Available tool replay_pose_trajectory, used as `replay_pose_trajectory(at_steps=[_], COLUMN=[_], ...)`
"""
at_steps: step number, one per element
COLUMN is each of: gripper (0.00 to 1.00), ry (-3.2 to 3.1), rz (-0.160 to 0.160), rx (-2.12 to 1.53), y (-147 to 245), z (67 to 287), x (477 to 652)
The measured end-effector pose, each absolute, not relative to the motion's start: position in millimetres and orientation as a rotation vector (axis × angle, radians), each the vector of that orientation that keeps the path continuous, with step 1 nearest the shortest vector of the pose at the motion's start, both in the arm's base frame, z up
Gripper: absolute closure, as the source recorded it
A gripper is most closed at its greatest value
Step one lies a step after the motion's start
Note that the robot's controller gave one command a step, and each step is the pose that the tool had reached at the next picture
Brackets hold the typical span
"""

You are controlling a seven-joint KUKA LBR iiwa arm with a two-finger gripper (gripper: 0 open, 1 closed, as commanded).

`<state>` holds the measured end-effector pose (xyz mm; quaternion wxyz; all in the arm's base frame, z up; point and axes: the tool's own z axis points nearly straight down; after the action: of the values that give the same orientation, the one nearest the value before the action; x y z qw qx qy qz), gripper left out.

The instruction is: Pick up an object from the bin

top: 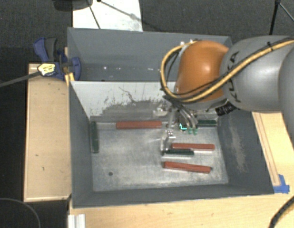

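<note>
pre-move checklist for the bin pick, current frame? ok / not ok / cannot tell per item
1. Tool over a target: ok, it hangs at the left end of the dark green stick mid-bin.
2. Target free of neighbours: not ok, a short red stick lies close alongside it; whether they touch, cannot tell.
3. Front red stick apart from target: ok, a gap shows.
4. Tool away from the bin walls: ok, it is over the middle of the floor.
5. Long red stick and left green stick out of the way: ok.
6. Back green stick under the arm: cannot tell, partly hidden.
</note>
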<state>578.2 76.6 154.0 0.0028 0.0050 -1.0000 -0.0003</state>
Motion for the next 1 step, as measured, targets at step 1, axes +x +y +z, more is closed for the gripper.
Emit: replay_pose_trajectory(at_steps=[1], gripper=[0.0], ry=[-3.144], rz=[-0.002], rx=[0.013], y=[76.3], z=[158.8], x=[580.1])
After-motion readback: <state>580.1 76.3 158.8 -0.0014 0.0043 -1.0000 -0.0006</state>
